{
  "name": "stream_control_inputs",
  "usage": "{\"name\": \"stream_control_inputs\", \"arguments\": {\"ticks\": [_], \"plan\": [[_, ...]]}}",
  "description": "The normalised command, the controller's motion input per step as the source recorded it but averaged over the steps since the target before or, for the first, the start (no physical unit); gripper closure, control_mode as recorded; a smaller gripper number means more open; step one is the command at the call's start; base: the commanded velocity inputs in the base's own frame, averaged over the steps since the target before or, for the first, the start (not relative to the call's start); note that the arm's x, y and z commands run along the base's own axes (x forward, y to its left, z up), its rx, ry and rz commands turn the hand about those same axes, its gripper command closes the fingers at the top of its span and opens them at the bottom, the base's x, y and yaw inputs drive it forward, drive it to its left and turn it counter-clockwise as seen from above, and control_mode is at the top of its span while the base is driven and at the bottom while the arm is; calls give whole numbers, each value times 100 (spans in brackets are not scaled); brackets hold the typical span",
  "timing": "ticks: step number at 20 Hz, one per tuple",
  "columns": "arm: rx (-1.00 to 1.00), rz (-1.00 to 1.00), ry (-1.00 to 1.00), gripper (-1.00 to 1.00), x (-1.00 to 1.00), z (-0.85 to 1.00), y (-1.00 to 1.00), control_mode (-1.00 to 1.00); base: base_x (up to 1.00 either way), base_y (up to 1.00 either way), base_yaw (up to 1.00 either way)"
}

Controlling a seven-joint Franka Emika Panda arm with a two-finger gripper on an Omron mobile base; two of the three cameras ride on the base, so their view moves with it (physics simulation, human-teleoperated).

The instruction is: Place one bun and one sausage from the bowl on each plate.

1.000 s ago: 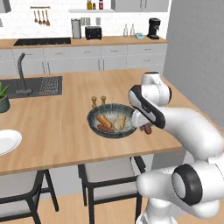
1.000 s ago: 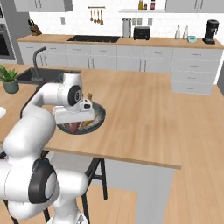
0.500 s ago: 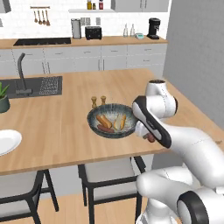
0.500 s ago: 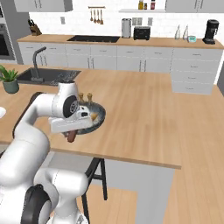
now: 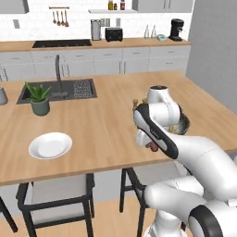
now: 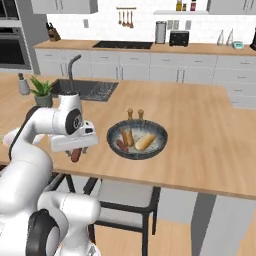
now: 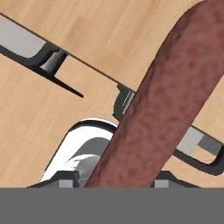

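The sausage point(image 6: 75, 154) hangs clamped in the jaws of the gripper point(image 6: 75, 150), lifted clear of the counter point(image 6: 210, 135) and carried off to the left of the bowl point(image 6: 137, 139), out near the counter's front edge. From the hand, it fills the picture as a thick reddish-brown bar with the floor and a chair frame beneath it.

The bowl sits in the middle of the counter and holds what looks like two pale buns point(image 6: 145, 142) and another sausage point(image 6: 122, 146). The white plate point(image 5: 50, 145) lies bare, well to the left of the arm. So, by my judgement, the task is barely begun: one sausage is on its way, no plate has anything on it, and a second plate cannot be made out.

The counter is a light wood island with stools tucked under it. A potted plant point(image 5: 40, 98) stands beside a dark sink point(image 5: 58, 90); behind, grey cabinets, a hob, a toaster and a coffee machine line the white-tiled wall.
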Motion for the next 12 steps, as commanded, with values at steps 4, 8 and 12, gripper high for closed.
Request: {"name": "stream_control_inputs", "arguments": {"ticks": [4, 8, 12], "plan": [[0, 0, 0, 100, 0, 0, 0, 100, 0, 100, 0], [0, 0, 0, 100, 0, 0, 0, 100, 7, 100, 0], [0, 0, 0, 100, 0, 0, 0, 100, 37, 81, 0]]}}
